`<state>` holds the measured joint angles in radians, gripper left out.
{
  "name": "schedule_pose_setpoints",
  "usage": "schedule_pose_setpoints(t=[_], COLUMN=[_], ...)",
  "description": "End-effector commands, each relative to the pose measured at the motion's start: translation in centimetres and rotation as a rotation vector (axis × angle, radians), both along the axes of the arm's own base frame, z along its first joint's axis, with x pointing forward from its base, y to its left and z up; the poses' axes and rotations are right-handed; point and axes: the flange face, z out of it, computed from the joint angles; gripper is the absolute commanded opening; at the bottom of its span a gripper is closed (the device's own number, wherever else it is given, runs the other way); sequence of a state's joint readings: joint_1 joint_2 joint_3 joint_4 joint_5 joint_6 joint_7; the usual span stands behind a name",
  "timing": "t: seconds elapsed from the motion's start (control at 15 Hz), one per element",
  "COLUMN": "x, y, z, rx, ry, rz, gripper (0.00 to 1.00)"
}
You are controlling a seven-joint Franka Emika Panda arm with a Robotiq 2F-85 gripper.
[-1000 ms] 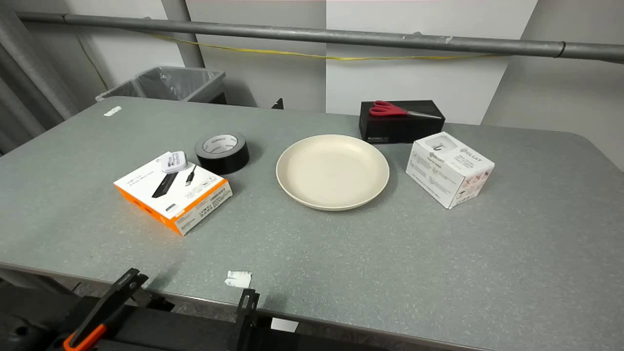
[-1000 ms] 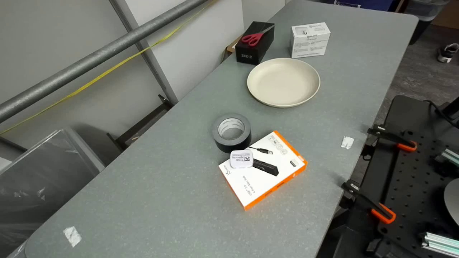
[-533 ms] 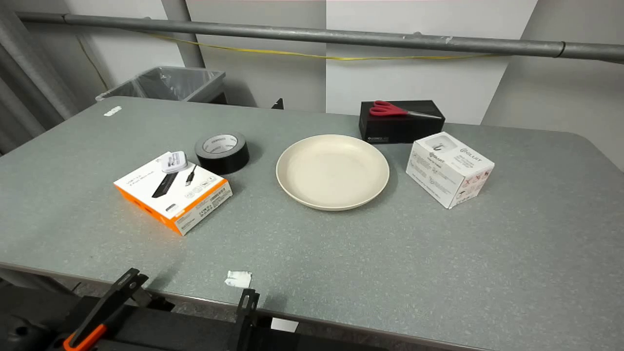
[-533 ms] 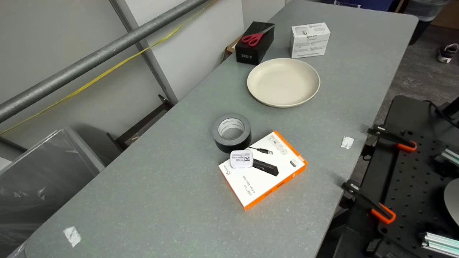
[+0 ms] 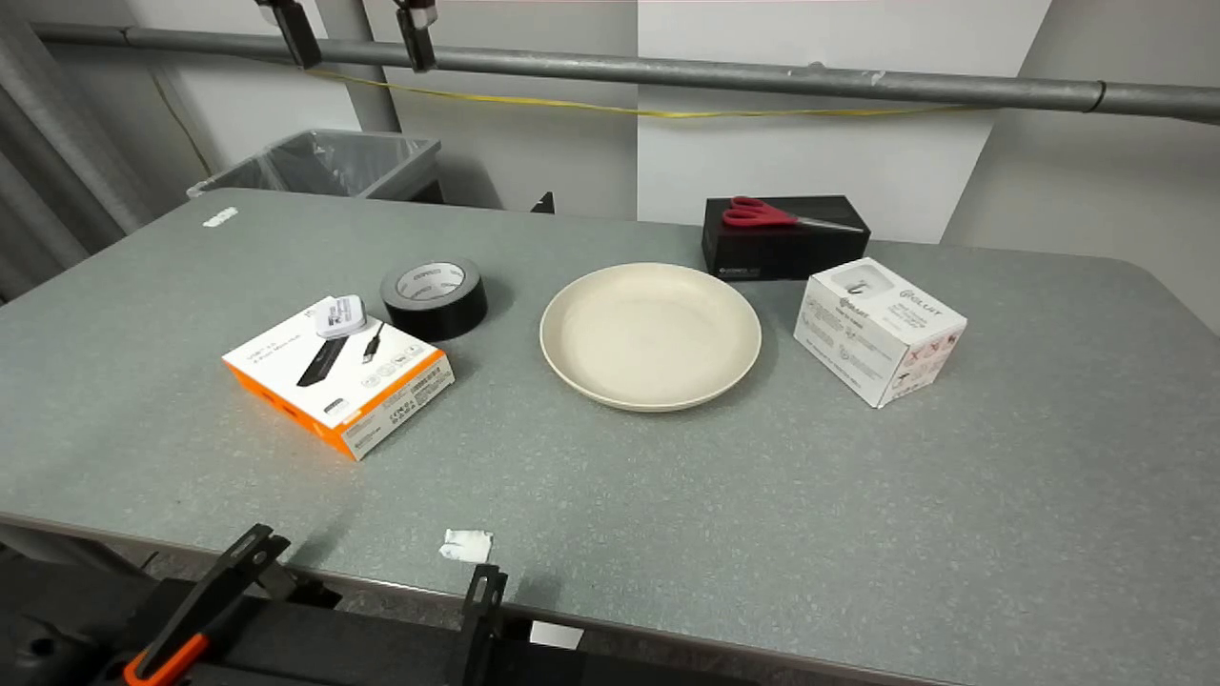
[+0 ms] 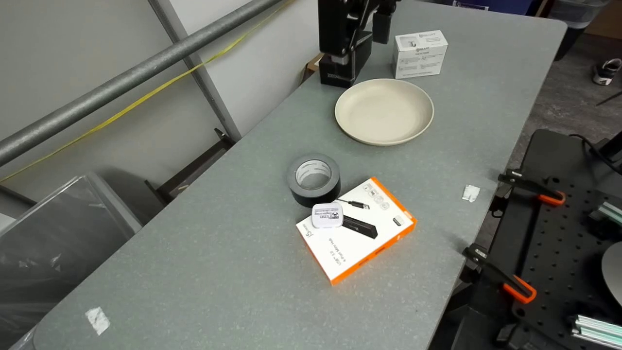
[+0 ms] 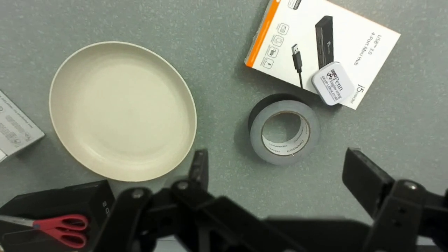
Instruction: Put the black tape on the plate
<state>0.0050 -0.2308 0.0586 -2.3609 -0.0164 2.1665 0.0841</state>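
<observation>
The black tape (image 5: pixel 437 316), a ring with a greyish top and white core, lies flat on the table in both exterior views (image 6: pixel 317 198). In the wrist view the black tape (image 7: pixel 256 137) is in the middle. The round cream plate (image 5: pixel 651 335) stands beside it, apart from it; it also shows in an exterior view (image 6: pixel 384 112) and at the left of the wrist view (image 7: pixel 122 112). My gripper (image 7: pixel 275 154) is open, with its fingers wide apart and nothing between them. In an exterior view the gripper (image 5: pixel 361 59) hangs high above the table; it also shows in an exterior view (image 6: pixel 363 46).
A white and orange box (image 5: pixel 338 376) with a small white tin (image 5: pixel 340 316) on it sits close to the tape. A black box (image 5: pixel 786 252) with red scissors (image 5: pixel 760 212) and a white box (image 5: pixel 879 329) stand beyond the plate. A metal bar (image 5: pixel 591 67) runs along the back.
My gripper has come into view from the top in both exterior views; it was out of view before. The tape, plate and boxes have not moved.
</observation>
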Motion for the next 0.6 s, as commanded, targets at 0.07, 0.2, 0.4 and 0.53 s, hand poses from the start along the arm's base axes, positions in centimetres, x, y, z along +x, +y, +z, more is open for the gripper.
schedule_pose_setpoints(t=[0.07,0.2,0.4,0.53], x=[-0.1,0.4,3.0,4.6], y=[-0.1,0.2,1.0,1.5], z=[0.6,0.4,-4.3,-8.2], rx=[0.000,0.013,0.024,0.017], ry=[-0.010,-0.014,0.025,0.030], rz=[-0.001,-0.014,-0.064,-0.099], gripper=[1.00,1.00,1.00,1.00])
